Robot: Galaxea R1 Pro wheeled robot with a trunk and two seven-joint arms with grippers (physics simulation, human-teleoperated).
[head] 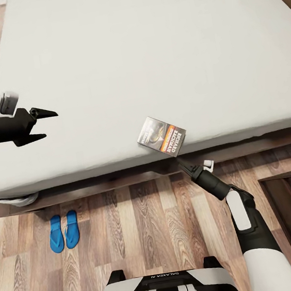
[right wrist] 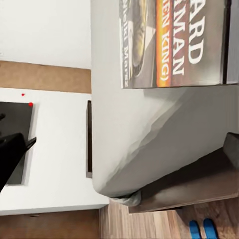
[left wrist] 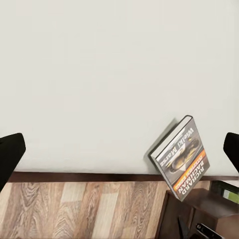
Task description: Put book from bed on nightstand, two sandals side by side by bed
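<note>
Now | book (head: 162, 136) flat, bed (head: 104, 54) edge | long axis diagonal

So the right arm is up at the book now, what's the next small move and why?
Probably ease the right end effector a touch further onto the book and close on its near edge. The book lies at the very edge of the bed, slightly overhanging, and the fingers sit right at that edge; I cannot tell whether they already pinch it. The sandals already lie side by side on the floor.
</note>
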